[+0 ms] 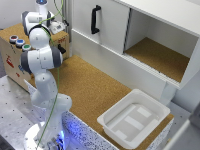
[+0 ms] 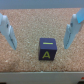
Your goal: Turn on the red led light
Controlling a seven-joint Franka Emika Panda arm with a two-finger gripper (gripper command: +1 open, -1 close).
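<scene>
The red led light is a small round cap with a dark rim and a reddish centre. It sits on top of a wooden box at the exterior view's left, first in a row with a blue-centred cap and a green-centred cap. It does not show in the wrist view. My gripper is open, with its pale fingers standing apart over the cork surface. A dark blue cube with a yellow letter lies between them, untouched. In the exterior view the hand shows, beyond the box.
A white tray stands at the front of the cork tabletop. A white cabinet with a black handle and an open cork-floored compartment runs along the back. The arm's own links rise in front of the box.
</scene>
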